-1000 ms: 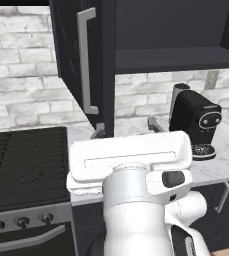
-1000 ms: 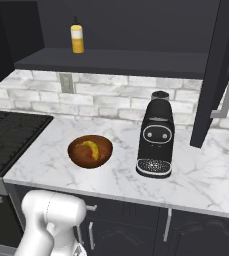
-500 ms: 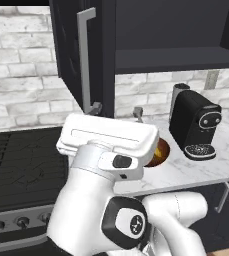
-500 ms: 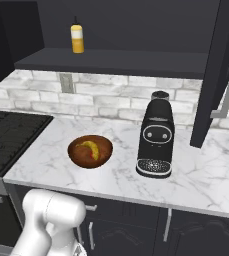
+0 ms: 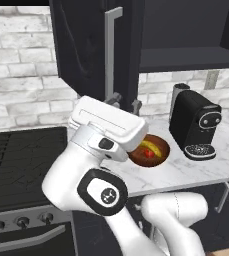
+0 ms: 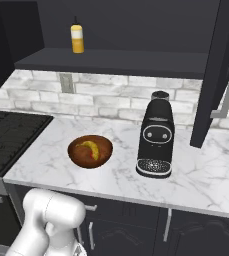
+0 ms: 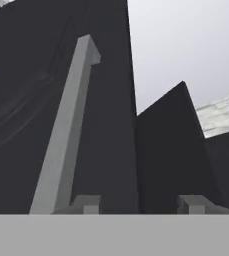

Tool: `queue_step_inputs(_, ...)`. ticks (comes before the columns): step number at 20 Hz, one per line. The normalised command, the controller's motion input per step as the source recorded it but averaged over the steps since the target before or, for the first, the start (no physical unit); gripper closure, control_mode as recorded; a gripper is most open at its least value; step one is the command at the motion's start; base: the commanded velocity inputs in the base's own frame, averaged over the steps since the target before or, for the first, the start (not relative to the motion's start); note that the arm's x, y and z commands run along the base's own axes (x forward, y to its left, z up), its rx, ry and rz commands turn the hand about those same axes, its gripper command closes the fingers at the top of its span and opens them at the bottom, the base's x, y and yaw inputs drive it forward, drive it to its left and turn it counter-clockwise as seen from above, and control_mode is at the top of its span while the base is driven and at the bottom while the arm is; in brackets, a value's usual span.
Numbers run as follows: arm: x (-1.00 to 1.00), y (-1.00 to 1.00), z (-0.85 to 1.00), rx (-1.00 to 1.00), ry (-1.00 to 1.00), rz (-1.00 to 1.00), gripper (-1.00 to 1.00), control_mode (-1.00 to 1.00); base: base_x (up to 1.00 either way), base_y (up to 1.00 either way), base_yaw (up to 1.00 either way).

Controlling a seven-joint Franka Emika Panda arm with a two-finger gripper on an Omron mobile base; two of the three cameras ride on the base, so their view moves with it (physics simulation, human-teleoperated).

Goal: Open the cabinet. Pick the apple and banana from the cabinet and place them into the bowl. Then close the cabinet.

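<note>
In the bowl (image 6: 90, 151) beside the coffee machine (image 6: 156, 135), banana (image 6: 90, 147) and apple (image 5: 149, 153) already lay. The cabinet (image 5: 93, 47) doors stood open, left to close; the pincer (image 5: 124, 102) was parted below the door handle (image 7: 66, 130).

Both base views overlook the bowl (image 5: 150, 151) from the front, one to the left and one to the right.

cabinet (image 5: 93, 45) door swung open, bar handle (image 5: 111, 52) seen | gripper (image 5: 125, 103) raised just below door | banana (image 5: 151, 147) and apple (image 5: 149, 154) held in bowl (image 5: 162, 156) | coffee machine (image 5: 195, 121) right
</note>
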Motion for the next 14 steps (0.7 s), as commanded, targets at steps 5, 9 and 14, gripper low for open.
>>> queue_step_inputs(5,0.7,-0.85,-0.21,0.0,-0.08,-0.04,-1.0,-1.0,0.0,0.0,0.0)
queue_step_inputs(9,0.91,-1.0,-0.27,0.03,-0.11,0.0,-1.0,-1.0,0.0,0.0,0.0)
queue_step_inputs(14,1.0,-1.0,-0.18,0.16,-0.01,0.04,-1.0,-1.0,0.0,0.0,0.0)
